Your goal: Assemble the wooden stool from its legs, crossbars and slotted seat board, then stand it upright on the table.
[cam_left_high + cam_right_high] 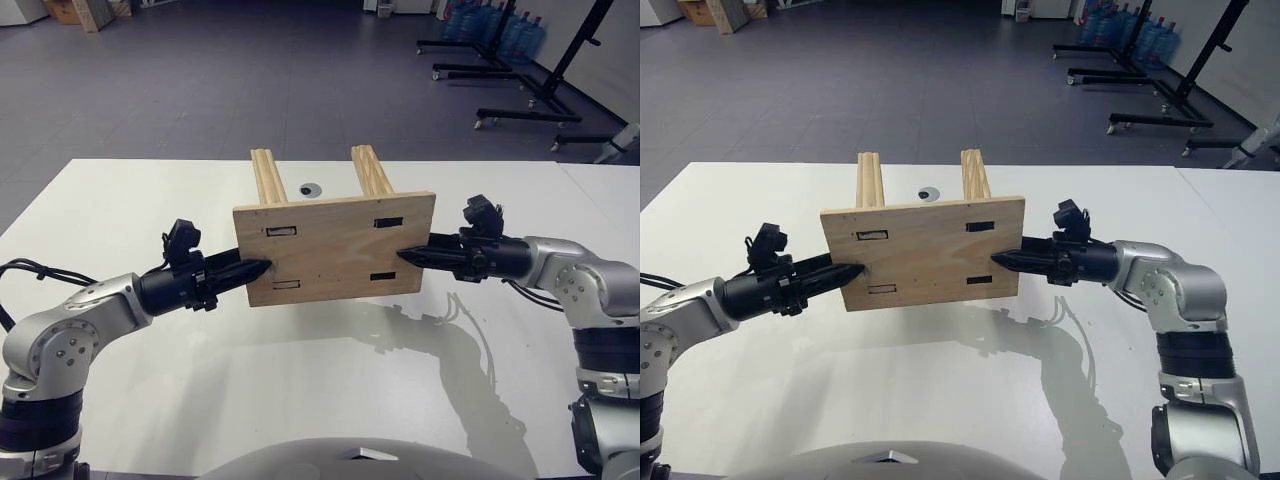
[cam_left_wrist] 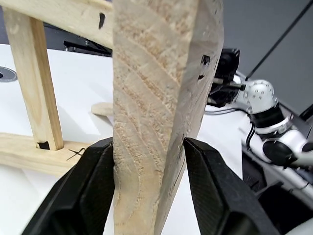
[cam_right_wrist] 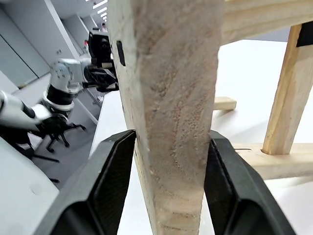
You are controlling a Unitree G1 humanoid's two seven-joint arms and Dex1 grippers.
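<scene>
Assembled wooden stool (image 1: pixel 335 250) held sideways above table.

Place: robotics lab hall
Floor: grey tiles (image 1: pixel 250 80), open
Gear: black wheeled stands (image 1: pixel 528 108)
Stock: blue water-cooler bottles (image 1: pixel 497 28), cardboard boxes (image 1: pixel 75 12)

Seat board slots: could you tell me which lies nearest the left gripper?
The lower left slot, just below the left gripper; the upper left slot sits farther, the other two near the right gripper.
</scene>
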